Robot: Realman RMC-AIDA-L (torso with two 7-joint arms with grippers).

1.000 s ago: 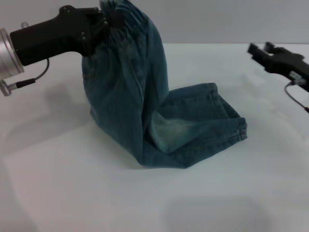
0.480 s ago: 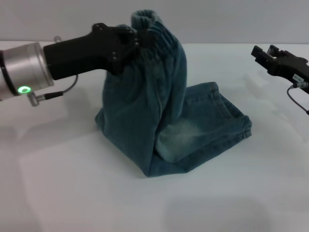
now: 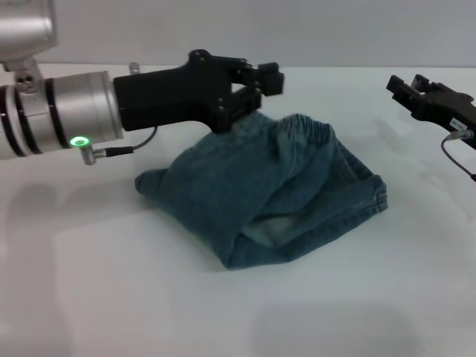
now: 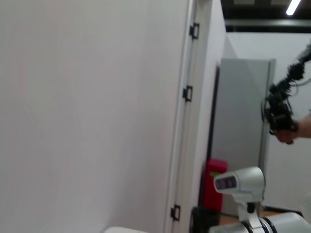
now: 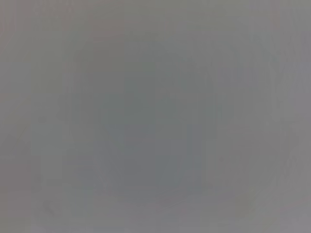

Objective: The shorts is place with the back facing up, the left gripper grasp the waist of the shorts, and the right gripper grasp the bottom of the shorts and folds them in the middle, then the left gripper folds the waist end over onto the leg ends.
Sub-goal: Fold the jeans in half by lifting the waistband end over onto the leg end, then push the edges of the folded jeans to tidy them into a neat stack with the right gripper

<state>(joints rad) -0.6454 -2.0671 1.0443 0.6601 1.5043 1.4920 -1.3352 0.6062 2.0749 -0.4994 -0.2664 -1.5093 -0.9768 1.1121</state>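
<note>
The blue-green denim shorts (image 3: 275, 186) lie in a folded heap on the white table (image 3: 111, 297) in the head view. The ruffled waist (image 3: 316, 132) rests on top, over the leg ends (image 3: 375, 197) at the right. My left gripper (image 3: 260, 85), black with a silver wrist and a green light, hovers well above the heap, just starting to open and holding nothing. Far to the right, my right gripper (image 3: 409, 85) hangs open above the table, apart from the shorts. Neither wrist view shows the shorts.
The left wrist view shows a white wall, a door frame (image 4: 192, 97) and robot parts (image 4: 243, 184) in the room. The right wrist view is plain grey. White table surface surrounds the shorts on all sides.
My left gripper carried the waist rightward and down over the leg ends, then let go. The shorts have dropped from a raised drape to a low folded heap. The right gripper stayed put.
</note>
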